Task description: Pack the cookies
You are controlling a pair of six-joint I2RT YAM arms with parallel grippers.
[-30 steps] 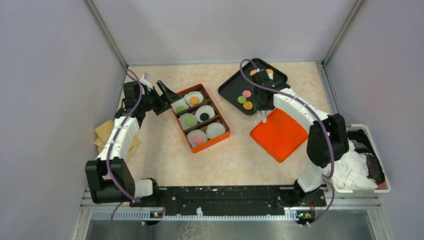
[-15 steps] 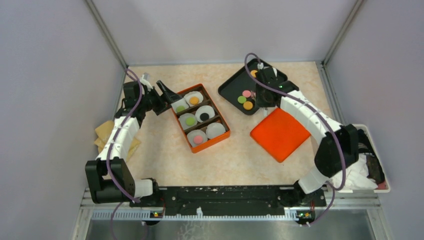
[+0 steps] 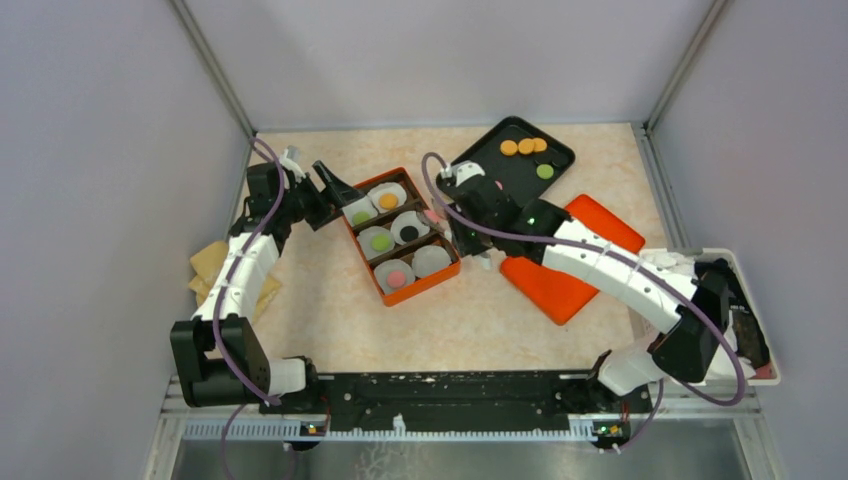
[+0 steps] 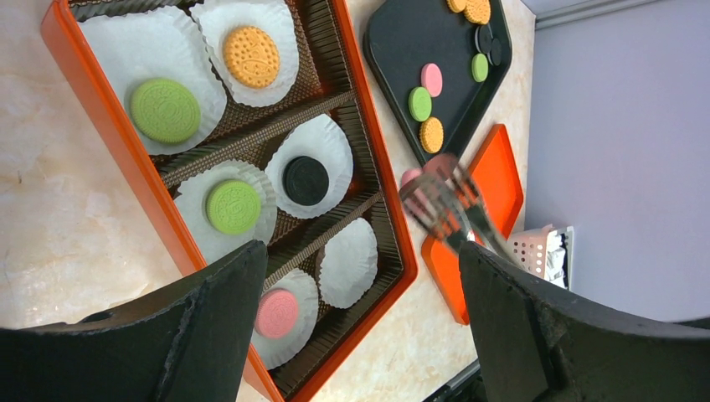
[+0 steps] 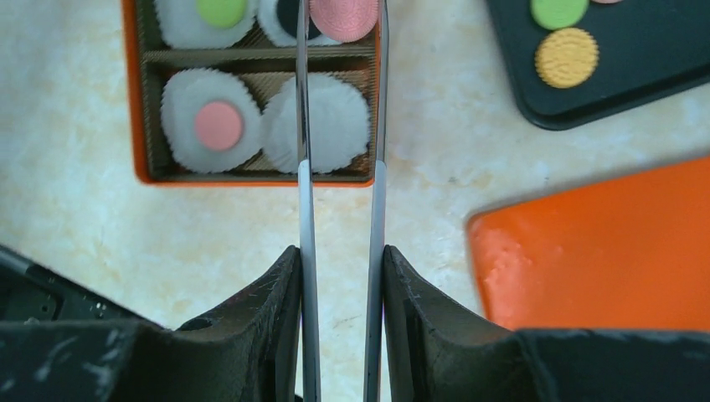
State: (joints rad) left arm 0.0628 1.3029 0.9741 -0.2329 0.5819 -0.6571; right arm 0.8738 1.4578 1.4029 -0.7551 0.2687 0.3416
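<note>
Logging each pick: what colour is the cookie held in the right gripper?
Pink cookie; it shows best in the right wrist view.

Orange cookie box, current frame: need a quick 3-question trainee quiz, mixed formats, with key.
1. True or false: all six white pleated paper cups in the orange rectangular box hold a cookie.
2. The round flat cookie pinched by the right gripper is: A orange, B pink, C green.
3. Fill in: the left gripper is ___ (open/shut).
Key: 1 false, one cup is empty; 2 B; 3 open.
</note>
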